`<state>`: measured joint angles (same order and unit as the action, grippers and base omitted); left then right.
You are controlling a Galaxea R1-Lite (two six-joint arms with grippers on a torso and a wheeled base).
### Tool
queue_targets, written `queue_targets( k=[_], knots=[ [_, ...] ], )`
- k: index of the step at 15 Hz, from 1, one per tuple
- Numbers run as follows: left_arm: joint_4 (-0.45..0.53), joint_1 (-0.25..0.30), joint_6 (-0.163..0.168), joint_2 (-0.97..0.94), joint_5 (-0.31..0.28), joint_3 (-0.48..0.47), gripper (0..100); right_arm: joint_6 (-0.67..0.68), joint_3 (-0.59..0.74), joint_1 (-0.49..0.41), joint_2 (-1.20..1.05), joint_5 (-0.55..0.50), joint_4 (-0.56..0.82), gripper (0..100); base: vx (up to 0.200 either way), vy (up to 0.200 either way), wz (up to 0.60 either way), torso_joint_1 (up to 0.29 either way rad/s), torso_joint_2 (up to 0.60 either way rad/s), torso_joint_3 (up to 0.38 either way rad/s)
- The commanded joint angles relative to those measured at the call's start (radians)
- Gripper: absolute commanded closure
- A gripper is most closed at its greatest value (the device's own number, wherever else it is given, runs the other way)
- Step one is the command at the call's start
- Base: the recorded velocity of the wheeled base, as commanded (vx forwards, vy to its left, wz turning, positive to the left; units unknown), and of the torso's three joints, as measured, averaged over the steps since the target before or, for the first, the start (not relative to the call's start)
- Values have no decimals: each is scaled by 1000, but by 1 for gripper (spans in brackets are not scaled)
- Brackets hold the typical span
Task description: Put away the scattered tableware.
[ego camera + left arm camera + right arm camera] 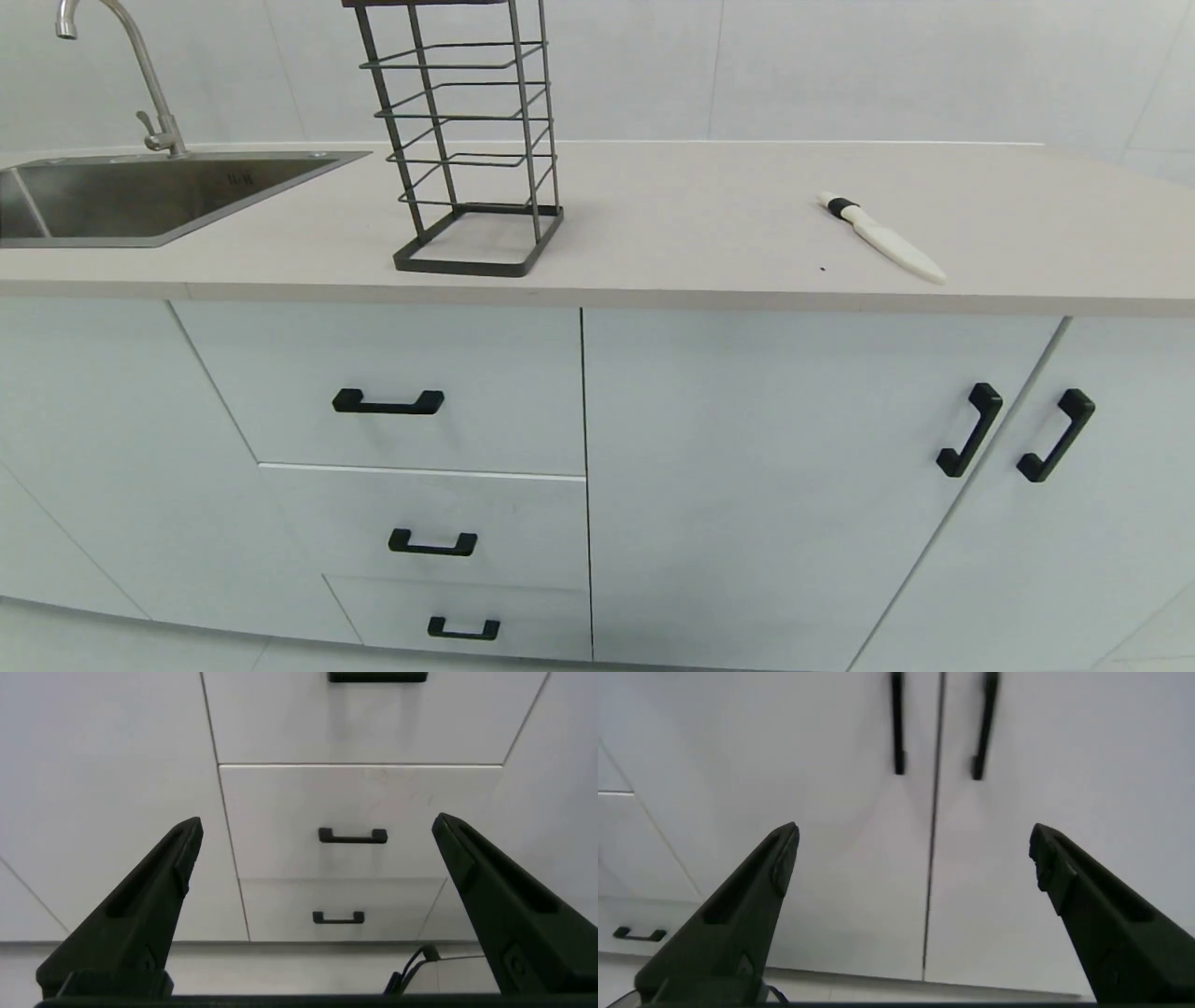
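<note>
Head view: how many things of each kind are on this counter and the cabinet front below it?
White knife: 1
Wire rack: 1
Sink: 1
Faucet: 1
Drawer handles: 3
Door handles: 2
Total: 9

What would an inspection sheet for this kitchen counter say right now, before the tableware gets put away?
Surface: pale countertop, flat and dry-looking.
Job's things: white utensil with a black band, lying flat near the counter's right front; wire rack standing upright mid-counter, apart from it.
Clutter: one small dark speck beside the utensil.
Grippers: left gripper open, facing the drawers; right gripper open, facing the cabinet doors; both hold nothing.
Cables: a short dark cable low beneath the left gripper.
Surroundings: sink and faucet at left, tiled wall behind.
</note>
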<state>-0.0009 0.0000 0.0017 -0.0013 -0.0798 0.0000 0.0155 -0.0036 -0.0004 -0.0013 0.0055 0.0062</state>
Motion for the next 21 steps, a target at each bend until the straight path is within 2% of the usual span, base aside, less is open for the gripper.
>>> queue_targets(
  k=[1,10,14,21],
  knots=[
    [-1,0,-2,1,2,0,0,0,1,0,1,1,0,0,0,0,0,0,0,0],
    [-1,0,0,1,3,0,0,0,1,0,1,1,0,0,22,0,0,1,0,0],
    [-1,0,0,1,3,0,0,0,1,0,1,1,0,0,200,0,0,0,0,6],
    [-2,0,-2,1,3,0,0,0,1,0,1,1,0,0,0,0,0,0,0,0]
  ],
)
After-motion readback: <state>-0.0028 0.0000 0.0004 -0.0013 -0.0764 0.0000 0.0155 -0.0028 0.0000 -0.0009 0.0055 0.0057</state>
